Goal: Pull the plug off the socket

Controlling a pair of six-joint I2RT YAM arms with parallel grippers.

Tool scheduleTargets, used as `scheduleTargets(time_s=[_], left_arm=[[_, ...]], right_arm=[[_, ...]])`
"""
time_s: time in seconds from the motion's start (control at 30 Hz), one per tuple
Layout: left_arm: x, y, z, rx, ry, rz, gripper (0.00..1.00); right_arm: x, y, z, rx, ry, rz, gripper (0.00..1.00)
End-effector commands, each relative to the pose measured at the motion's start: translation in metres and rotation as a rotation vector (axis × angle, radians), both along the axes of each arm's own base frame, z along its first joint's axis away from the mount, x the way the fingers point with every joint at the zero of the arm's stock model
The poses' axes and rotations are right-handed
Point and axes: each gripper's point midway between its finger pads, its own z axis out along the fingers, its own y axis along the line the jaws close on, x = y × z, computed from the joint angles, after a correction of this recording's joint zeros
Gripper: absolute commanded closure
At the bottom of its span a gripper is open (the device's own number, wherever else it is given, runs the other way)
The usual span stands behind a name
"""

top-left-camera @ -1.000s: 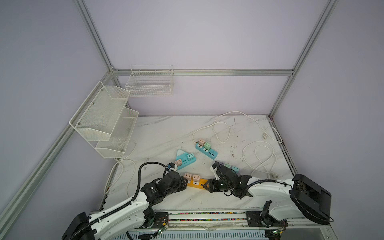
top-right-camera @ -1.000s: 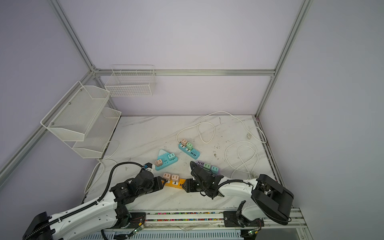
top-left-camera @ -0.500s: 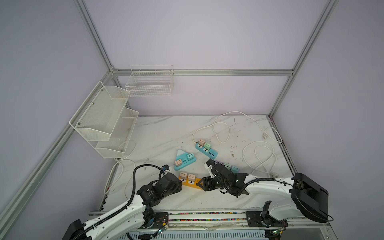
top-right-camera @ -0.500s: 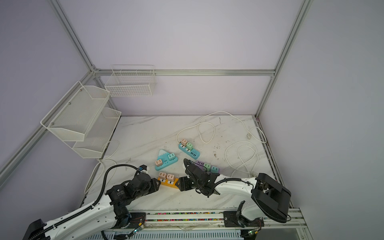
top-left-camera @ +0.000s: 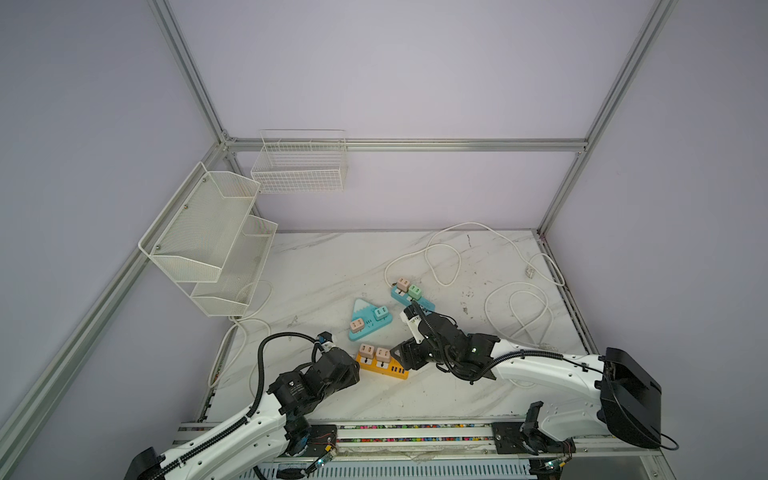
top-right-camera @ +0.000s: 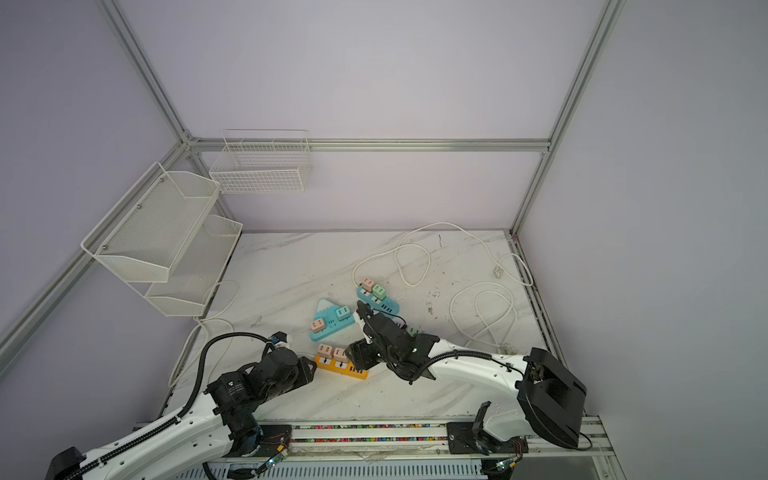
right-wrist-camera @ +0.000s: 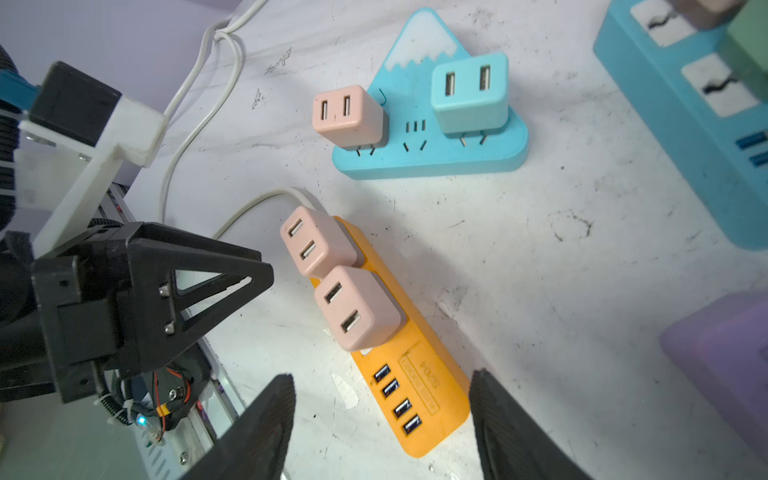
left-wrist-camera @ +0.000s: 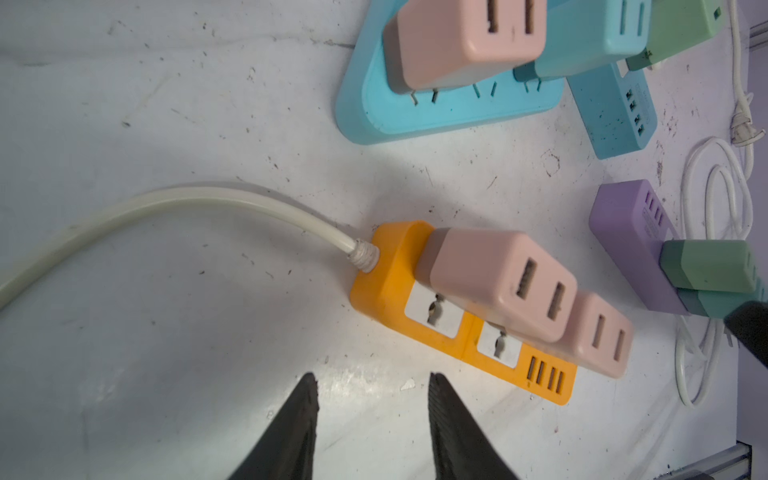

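Lining up: right gripper (right-wrist-camera: 380,376) straddles the orange power strip (right-wrist-camera: 419,332), left gripper (left-wrist-camera: 372,376) hovers beside (both spread, empty); next should grip a pink plug (right-wrist-camera: 357,307).

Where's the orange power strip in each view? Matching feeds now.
Top view: orange power strip front-centre, between left gripper and right gripper.
Top view: strip, same spot.
Left wrist: strip ahead of left gripper.
Right wrist: USB end seen between right gripper's fingers.
Shared landmark: two pink plugs on it.
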Motion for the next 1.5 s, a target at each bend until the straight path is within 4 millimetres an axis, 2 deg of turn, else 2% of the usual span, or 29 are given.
scheduleTargets(time_s=[0.0,0.1,0.33,0.73,0.97,1.27,1.47], left_arm=[[0.005,0.000,-0.003,-0.035,-0.009,0.053,0.56],[0.009,-0.002,-0.007,-0.050,-0.018,0.062,0.56],[0.015,-0.010,-0.015,-0.069,-0.021,0.068,0.55],[0.022,-0.013,-0.026,-0.087,-0.023,0.084,0.55],[0.023,-0.012,-0.029,-0.096,-0.025,0.078,0.56],[0.023,-0.012,-0.030,-0.114,-0.025,0.063,0.59],[0.022,-0.008,-0.033,-0.096,-0.006,0.066,0.60]], right_arm=[[0.009,-0.003,0.003,-0.104,-0.100,0.037,0.29],[0.010,0.009,0.006,-0.072,-0.115,0.075,0.29],[0.008,0.026,-0.014,-0.158,-0.122,0.145,0.29],[0.002,0.038,-0.037,-0.240,-0.142,0.218,0.30],[-0.003,0.045,-0.053,-0.267,-0.121,0.245,0.39],[-0.025,0.051,-0.070,-0.276,-0.079,0.275,0.47],[-0.036,0.056,-0.069,-0.263,-0.062,0.246,0.54]])
